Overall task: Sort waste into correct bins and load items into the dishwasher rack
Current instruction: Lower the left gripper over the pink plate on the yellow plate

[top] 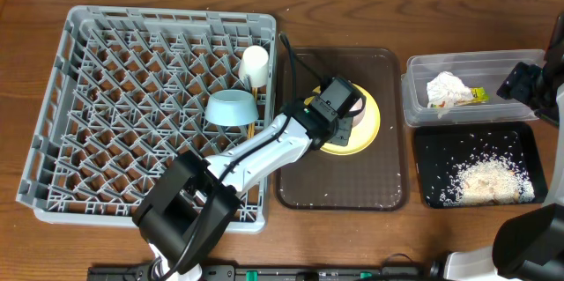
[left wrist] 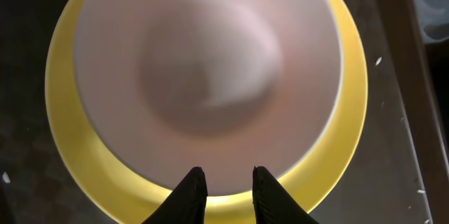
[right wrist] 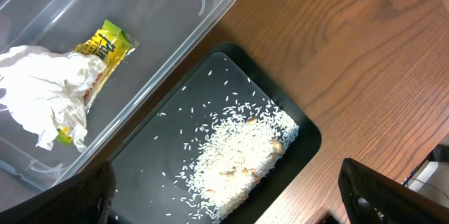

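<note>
white bowl [left wrist: 210, 76]: blurred | yellow plate [top: 371, 124]: partly hidden under left arm [top: 264, 144] | right fingers [right wrist: 393, 196]: cut by picture edge

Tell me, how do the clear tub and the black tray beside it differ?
The clear tub has taller, see-through walls; the black tray is shallow and opaque. The tub holds a crumpled napkin and a yellow-green packet; the tray holds loose rice. Both are rectangular, similar in footprint, and sit side by side.
</note>
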